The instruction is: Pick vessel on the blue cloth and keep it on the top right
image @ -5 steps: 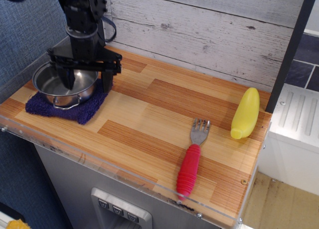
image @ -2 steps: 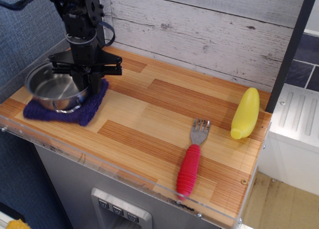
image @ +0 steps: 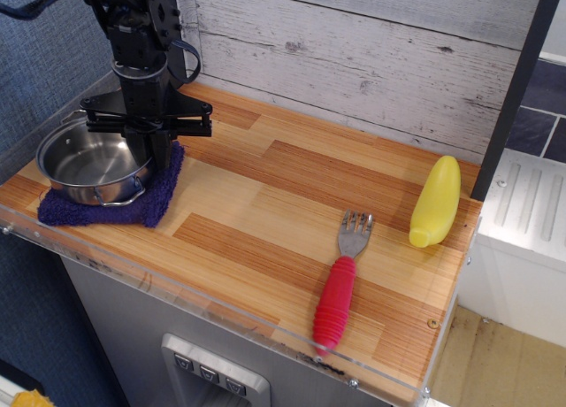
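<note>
1. The gripper (image: 149, 153) points straight down at the back left of the counter (image: 265, 203), its black fingers narrowed onto the right rim of the vessel (image: 88, 162).
2. The vessel extends to the gripper's left, over the blue cloth (image: 106, 199); whether its base touches the cloth cannot be told.
3. The cloth lies directly beneath the gripper and spreads leftward toward the counter's front edge.
4. One wire loop handle faces the front edge, below and left of the gripper.
5. A fork (image: 340, 283) with a red handle lies well to the gripper's right, near the front edge.
6. A yellow toy banana (image: 436, 201) lies farther right still, beside the fork's tines, at the counter's far right end.
</note>
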Robot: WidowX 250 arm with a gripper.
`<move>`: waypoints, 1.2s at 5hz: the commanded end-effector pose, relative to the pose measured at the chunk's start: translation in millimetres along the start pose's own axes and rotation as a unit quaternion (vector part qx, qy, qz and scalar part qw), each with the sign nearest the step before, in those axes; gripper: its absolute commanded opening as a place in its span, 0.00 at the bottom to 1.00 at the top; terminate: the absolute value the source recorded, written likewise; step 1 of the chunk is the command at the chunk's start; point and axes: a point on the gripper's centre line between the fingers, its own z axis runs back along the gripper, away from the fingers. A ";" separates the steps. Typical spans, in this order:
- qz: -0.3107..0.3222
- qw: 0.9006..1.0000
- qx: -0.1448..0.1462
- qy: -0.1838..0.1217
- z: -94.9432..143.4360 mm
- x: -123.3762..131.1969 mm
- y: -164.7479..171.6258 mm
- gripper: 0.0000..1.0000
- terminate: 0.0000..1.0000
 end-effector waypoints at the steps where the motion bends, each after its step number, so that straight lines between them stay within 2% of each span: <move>1: 0.007 0.999 -0.029 -0.037 39.0 18.5 -13.8 0.00 0.00; 2: -0.006 0.998 -0.039 -0.045 51.7 20.8 -36.2 0.00 0.00; 5: -0.062 0.991 -0.085 -0.079 85.1 19.4 -138.7 0.00 0.00; 6: -0.085 0.989 -0.097 -0.075 82.0 16.6 -170.4 0.00 0.00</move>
